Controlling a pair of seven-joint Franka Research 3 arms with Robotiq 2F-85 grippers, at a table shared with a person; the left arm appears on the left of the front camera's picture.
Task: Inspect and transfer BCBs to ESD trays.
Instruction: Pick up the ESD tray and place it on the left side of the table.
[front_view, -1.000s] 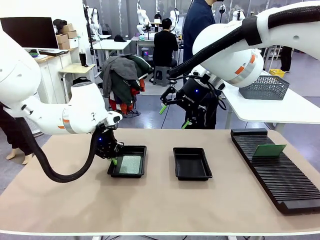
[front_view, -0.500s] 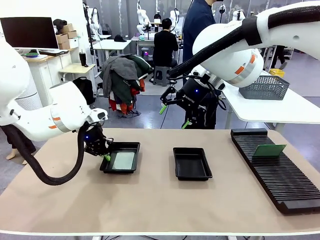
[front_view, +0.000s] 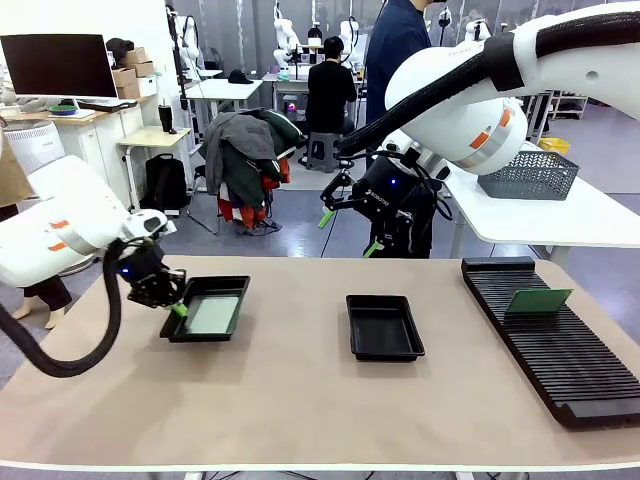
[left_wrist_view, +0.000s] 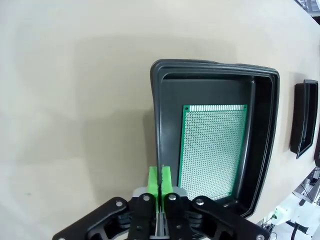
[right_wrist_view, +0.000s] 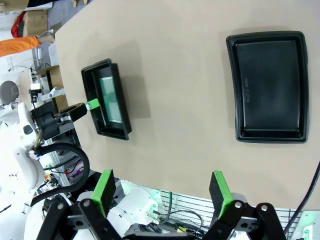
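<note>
My left gripper (front_view: 178, 311) is shut on the near left rim of a black ESD tray (front_view: 218, 281) at the table's left. A green BCB (front_view: 210, 314) lies flat inside it. In the left wrist view the green pads (left_wrist_view: 160, 181) pinch the tray's rim (left_wrist_view: 155, 125), with the BCB (left_wrist_view: 212, 145) just beside them. A second ESD tray (front_view: 384, 330), with nothing in it, sits at the table's middle. Another BCB (front_view: 538, 300) stands in the black slotted rack (front_view: 560, 350) on the right. My right gripper (front_view: 347, 233) hangs open high above the table's far edge, holding nothing (right_wrist_view: 161, 192).
The right wrist view looks down on the loaded tray (right_wrist_view: 89, 95), the bare tray (right_wrist_view: 267, 85) and my left gripper (right_wrist_view: 90, 104). A grey wire basket (front_view: 528, 175) stands on a white side table at the right. People and workbenches are farther back.
My left gripper has lifted the tray holding the BCB a little and carried it leftward over the table, away from the middle tray. The right arm has stayed still.
</note>
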